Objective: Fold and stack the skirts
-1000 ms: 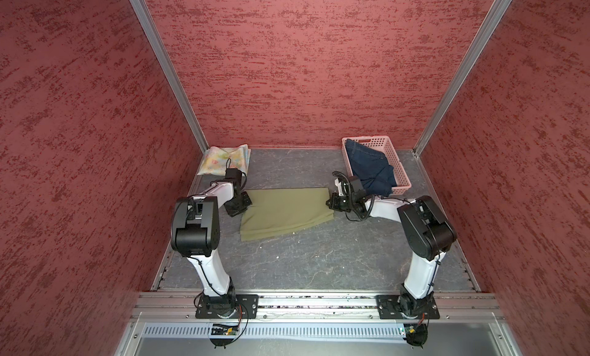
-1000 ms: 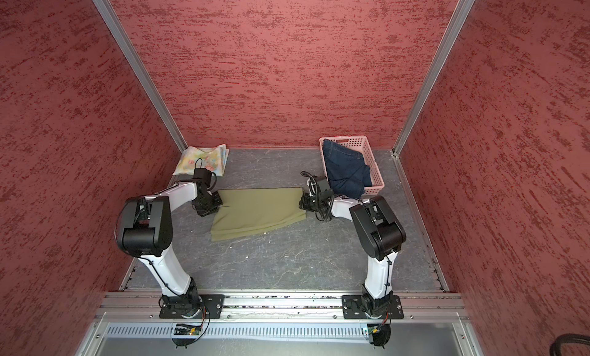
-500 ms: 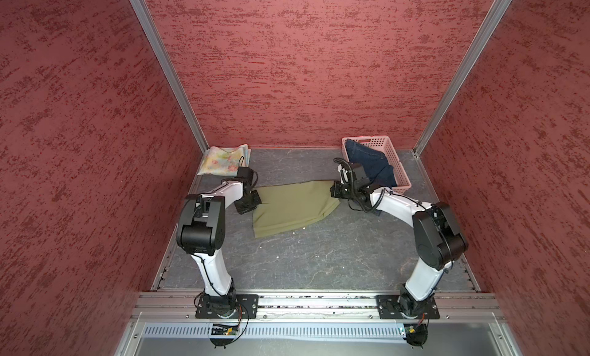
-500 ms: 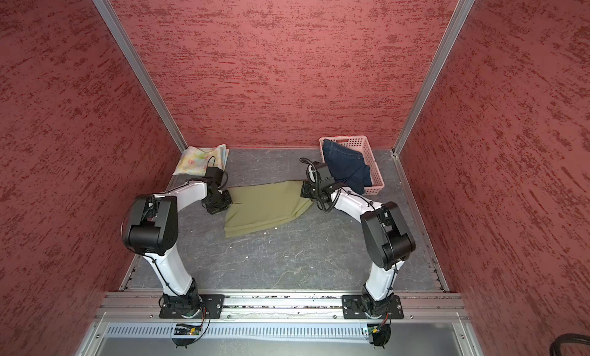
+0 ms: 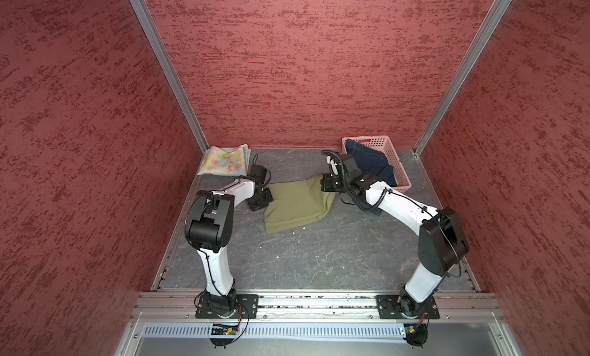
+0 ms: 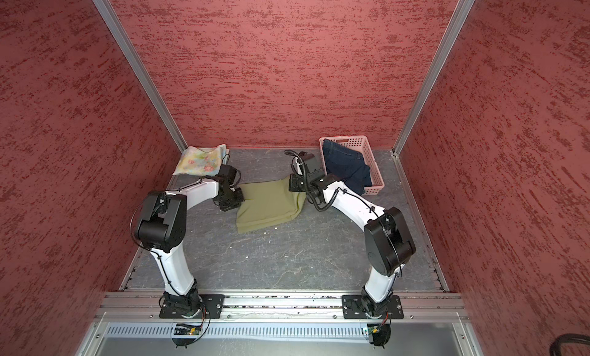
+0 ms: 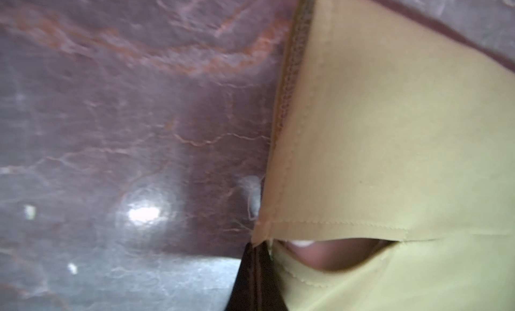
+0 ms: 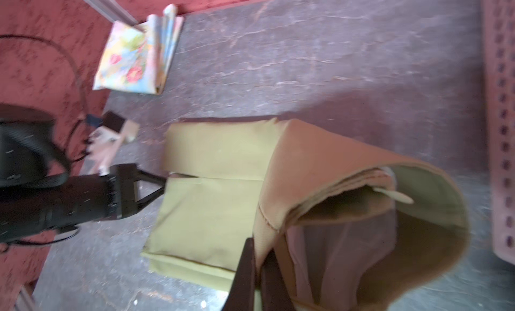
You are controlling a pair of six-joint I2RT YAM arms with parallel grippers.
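The olive-green skirt [image 5: 295,207] [image 6: 266,209] lies mid-table, partly folded. My left gripper [image 5: 266,198] [image 6: 238,199] is shut on its left corner; the left wrist view shows the dark fingers [image 7: 252,279] pinching the hemmed corner of the olive-green skirt [image 7: 390,128]. My right gripper [image 5: 322,182] [image 6: 292,183] is shut on the raised right end, which curls over the right gripper [image 8: 257,276] in the right wrist view. The floral skirt [image 5: 225,161] [image 6: 201,161] [image 8: 133,58] lies folded at the back left. The denim skirt [image 5: 370,161] [image 6: 346,166] hangs out of the basket.
A pink perforated basket [image 5: 403,175] [image 6: 377,175] [image 8: 501,128] stands at the back right, close behind my right arm. Red walls close in the table on three sides. A metal rail with both arm bases runs along the front edge.
Both grippers have moved toward the back and closer together, the right one lifting its end of the olive-green skirt. The cloth, flat a second ago, is now bunched narrower with its right end raised.
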